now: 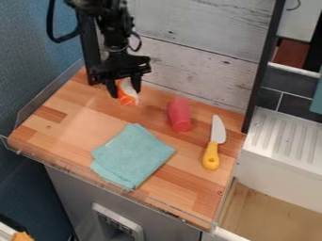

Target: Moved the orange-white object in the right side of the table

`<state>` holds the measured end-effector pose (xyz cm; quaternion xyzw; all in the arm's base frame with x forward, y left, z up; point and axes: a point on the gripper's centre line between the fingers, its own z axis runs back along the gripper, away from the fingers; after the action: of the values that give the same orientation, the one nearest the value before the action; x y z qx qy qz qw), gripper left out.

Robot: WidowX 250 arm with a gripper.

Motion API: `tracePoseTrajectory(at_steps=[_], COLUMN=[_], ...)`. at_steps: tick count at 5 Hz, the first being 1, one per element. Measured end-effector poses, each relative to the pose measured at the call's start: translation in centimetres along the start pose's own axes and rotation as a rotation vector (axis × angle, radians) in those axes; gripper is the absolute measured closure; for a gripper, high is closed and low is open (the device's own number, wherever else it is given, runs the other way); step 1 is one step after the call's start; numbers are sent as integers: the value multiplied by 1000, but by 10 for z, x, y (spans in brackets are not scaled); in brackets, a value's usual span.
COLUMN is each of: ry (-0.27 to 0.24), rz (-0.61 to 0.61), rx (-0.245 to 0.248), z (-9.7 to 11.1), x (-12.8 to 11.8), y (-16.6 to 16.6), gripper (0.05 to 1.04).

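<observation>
One orange-white object (pixel 127 97), clasped in the gripper (pixel 125 88), beyond the teal cloth (pixel 132 155) from the camera. Looks light, smooth and rounded, probably slippery if squeezed off-centre; best held across its middle. Likely firm enough for a snug pinch. Seems plastic, unlike the soft, folded fabric or wood-grained table (pixel 69 127).

The robot arm (pixel 116 21) is coloured black throughout, with small pale glints scattered over its dark surfaces. Its upper part is built up of chunky, uneven segments, and a narrower section is set beneath them. A thick black cable (pixel 52 23) is looped widely at the left side; a thinner dark cable (pixel 138 42) is curled close at the right. The black tool (pixel 125 92) is given a broad, blocky, jagged-edged body and two slim, dark fingers (pixel 136 84).
</observation>
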<state>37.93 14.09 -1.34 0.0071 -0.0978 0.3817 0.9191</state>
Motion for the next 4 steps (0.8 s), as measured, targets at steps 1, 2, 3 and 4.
tracePoseTrajectory(at_steps=[1, 2, 3, 4], ry=[19, 8, 10, 12], rz=[22, 44, 62, 65], rx=[30, 42, 66, 74], z=[-18, -31, -39, -44], x=[17, 35, 46, 49], y=[7, 12, 20, 19], gripper=[472, 472, 471, 472])
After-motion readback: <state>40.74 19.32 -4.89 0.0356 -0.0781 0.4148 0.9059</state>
